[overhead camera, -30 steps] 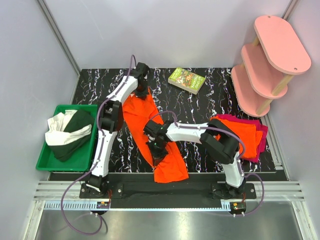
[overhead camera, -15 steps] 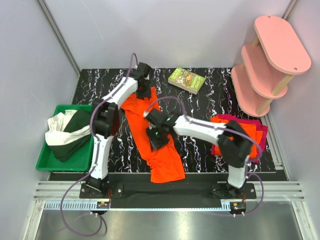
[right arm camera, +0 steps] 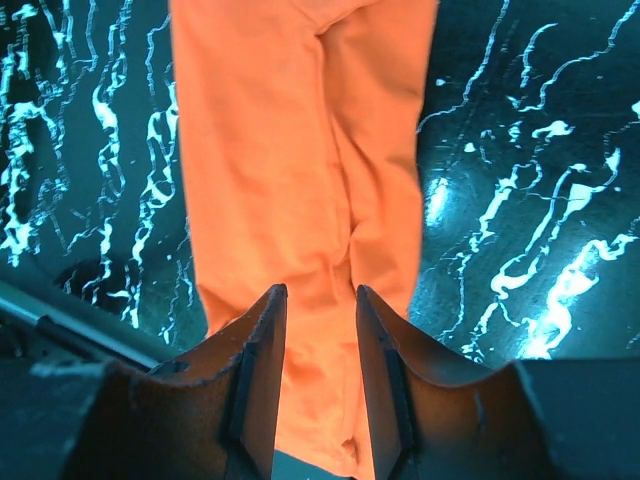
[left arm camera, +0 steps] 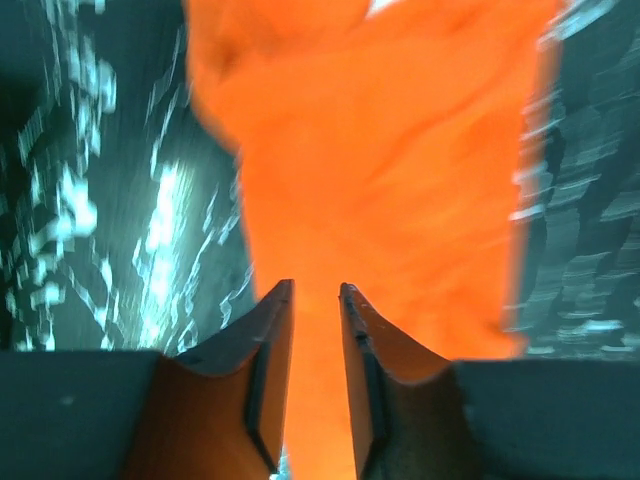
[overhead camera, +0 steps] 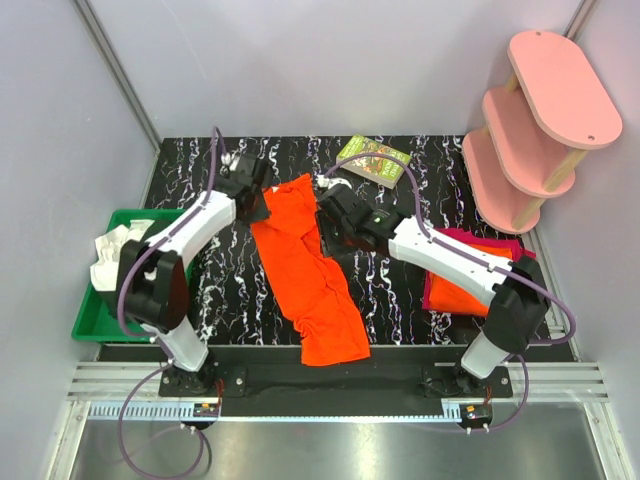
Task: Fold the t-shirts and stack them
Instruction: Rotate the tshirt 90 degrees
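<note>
A bright orange cloth t-shirt (overhead camera: 305,270) lies as a long rumpled strip down the middle of a black white-veined table (overhead camera: 400,305). The left gripper (left arm camera: 315,290) and right gripper (right arm camera: 320,292) flank its far end, jaws slightly apart, holding nothing. Folded orange and magenta shirts (overhead camera: 465,292) sit stacked at right

The left wrist view is blurred, so the orange t-shirt (left arm camera: 380,170) shows no clear folds and runs off the top edge. From above, the right arm (overhead camera: 445,255) covers much of the folded stack (overhead camera: 462,296) at the right edge of the table (overhead camera: 440,190), and the left arm (overhead camera: 185,225) hides most of the green bin (overhead camera: 88,325)
</note>
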Controlling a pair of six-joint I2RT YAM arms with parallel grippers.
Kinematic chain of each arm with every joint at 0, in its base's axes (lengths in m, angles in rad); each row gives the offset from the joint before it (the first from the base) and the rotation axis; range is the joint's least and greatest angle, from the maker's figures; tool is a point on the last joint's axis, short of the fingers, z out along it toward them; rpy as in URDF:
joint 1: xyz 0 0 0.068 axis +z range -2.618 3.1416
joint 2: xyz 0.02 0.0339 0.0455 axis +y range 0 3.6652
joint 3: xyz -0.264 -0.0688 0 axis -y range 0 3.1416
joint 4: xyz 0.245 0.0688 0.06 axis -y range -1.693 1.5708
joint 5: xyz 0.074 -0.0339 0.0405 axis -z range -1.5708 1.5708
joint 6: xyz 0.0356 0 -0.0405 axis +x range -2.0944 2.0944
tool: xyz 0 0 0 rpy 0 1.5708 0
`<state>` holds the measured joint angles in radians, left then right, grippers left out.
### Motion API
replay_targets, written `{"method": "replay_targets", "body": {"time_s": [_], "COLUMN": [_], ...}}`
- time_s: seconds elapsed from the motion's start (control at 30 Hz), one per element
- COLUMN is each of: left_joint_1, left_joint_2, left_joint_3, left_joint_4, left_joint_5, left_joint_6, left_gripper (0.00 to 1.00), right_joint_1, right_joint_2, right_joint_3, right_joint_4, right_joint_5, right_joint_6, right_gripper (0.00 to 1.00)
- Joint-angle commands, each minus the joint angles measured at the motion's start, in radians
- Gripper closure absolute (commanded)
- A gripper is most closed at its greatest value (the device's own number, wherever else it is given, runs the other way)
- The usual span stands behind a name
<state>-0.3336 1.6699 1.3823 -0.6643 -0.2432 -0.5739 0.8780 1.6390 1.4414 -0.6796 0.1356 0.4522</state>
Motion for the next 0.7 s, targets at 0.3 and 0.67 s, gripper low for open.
{"method": "replay_targets", "body": {"time_s": [0.3,0.67], "left_joint_1": [-0.022,0.005], "left_joint_2": [0.068,0.405], "left_joint_3": [-0.157,0.156], "left_joint_4": [-0.087,-0.198], "left_joint_5": [-0.268,-0.168], "left_joint_6": [-0.294,-0.27], "left_gripper": [0.86,0.98], "right_joint_1": [0.006,-0.005], "right_joint_2": [-0.12,-0.255], "right_joint_3": [-0.084,-0.157], "right_joint_4": [-0.014,-0.061], "right_joint_5": [0.116,0.208], "right_joint_6": [0.009,-0.007], "right_gripper": [0.59,0.59]}}
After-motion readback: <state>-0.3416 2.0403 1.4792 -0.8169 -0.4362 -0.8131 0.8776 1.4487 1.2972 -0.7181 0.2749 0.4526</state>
